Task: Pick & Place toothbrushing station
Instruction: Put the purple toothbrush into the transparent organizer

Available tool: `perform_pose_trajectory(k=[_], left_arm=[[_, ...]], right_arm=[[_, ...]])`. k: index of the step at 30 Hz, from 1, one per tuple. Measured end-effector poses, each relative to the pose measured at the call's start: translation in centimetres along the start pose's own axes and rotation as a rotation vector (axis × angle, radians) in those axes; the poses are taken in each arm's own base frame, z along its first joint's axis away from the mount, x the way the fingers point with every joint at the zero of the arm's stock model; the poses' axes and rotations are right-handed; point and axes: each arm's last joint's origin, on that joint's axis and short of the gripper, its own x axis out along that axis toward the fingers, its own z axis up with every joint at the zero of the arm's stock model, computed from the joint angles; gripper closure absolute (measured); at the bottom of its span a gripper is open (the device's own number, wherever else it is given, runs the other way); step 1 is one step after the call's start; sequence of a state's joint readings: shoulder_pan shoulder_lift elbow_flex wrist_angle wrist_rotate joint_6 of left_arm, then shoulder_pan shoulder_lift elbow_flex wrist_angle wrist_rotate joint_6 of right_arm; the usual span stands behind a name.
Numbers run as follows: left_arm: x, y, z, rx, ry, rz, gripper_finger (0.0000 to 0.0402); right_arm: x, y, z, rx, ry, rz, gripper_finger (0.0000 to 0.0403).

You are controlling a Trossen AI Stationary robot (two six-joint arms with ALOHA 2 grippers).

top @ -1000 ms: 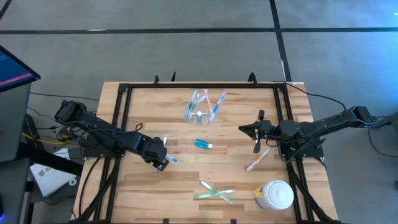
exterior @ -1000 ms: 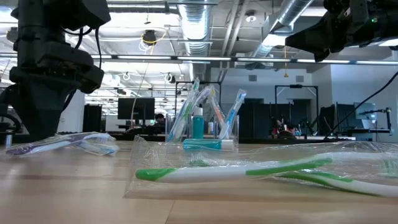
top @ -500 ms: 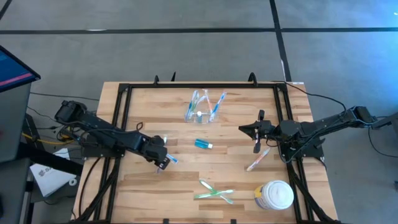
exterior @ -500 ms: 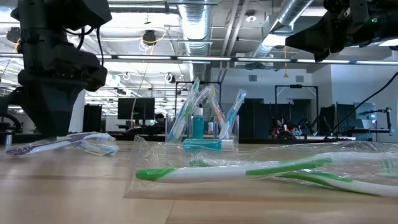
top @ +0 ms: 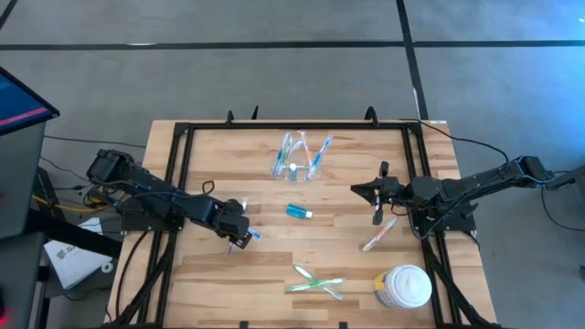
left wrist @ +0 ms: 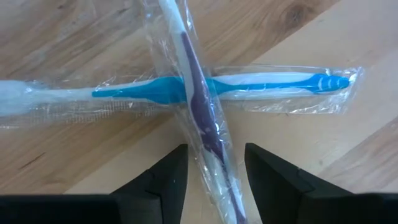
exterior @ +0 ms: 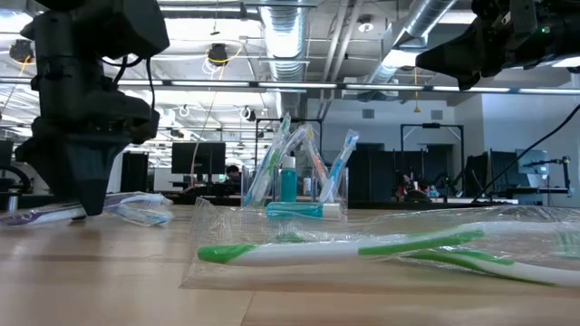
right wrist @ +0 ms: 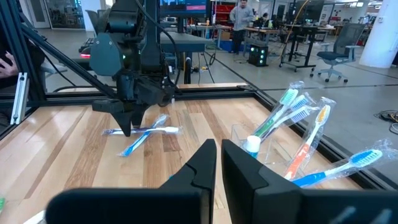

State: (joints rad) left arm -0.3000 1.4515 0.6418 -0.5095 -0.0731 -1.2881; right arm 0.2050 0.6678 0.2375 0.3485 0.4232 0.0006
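Left wrist view: crossed wrapped toothbrushes straddled by the parted left claw (left wrist: 214,177).
A purple toothbrush (left wrist: 202,109) is laid over a blue toothbrush (left wrist: 155,91) near the surface's (top: 219,283) left edge; the right claw (top: 378,195) is held together, raised.

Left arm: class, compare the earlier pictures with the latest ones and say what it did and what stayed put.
The left gripper came down over the two crossed wrapped toothbrushes, its open fingers now straddling the purple toothbrush that lies across the blue toothbrush; nothing is gripped yet. The right gripper, the clear holder, the teal tube and the green toothbrushes stayed as they were.
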Motion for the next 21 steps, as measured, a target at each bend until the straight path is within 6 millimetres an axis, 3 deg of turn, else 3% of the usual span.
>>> perform_pose_trajectory(k=[21], left_arm=[[0.09,-0.05,-0.07,-0.003,0.022,-0.007,0.0342]], right_arm=[[0.0,0.0,0.01,0.0,-0.001,0.0,0.0386]])
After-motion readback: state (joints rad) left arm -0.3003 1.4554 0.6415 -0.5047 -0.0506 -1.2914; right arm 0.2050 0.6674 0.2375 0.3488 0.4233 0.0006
